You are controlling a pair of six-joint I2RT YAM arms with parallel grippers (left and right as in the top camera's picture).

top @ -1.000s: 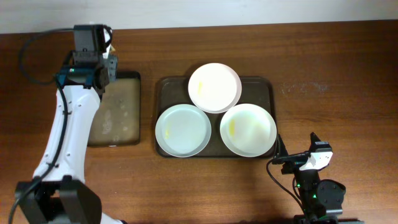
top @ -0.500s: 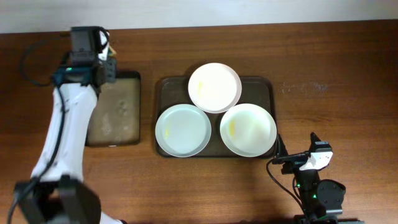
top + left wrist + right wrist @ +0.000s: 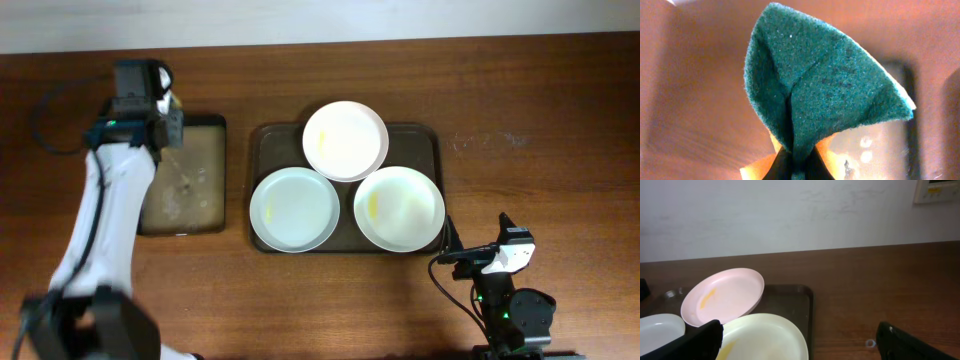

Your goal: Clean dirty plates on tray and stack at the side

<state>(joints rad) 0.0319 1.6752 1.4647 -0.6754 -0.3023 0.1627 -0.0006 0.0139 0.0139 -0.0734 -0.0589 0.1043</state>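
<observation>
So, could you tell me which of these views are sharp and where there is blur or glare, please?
Overhead: evenly lit and sharp except for the blurred, moving left arm, though the top plate is very bright and the small tray shows pale glints. Left wrist: the green sponge fills the frame in focus, everything behind it soft. Right wrist: clear, no glare.

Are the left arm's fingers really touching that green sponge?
Touching. The left wrist view shows the green sponge folded and pinched at its base between the dark left fingers.
</observation>
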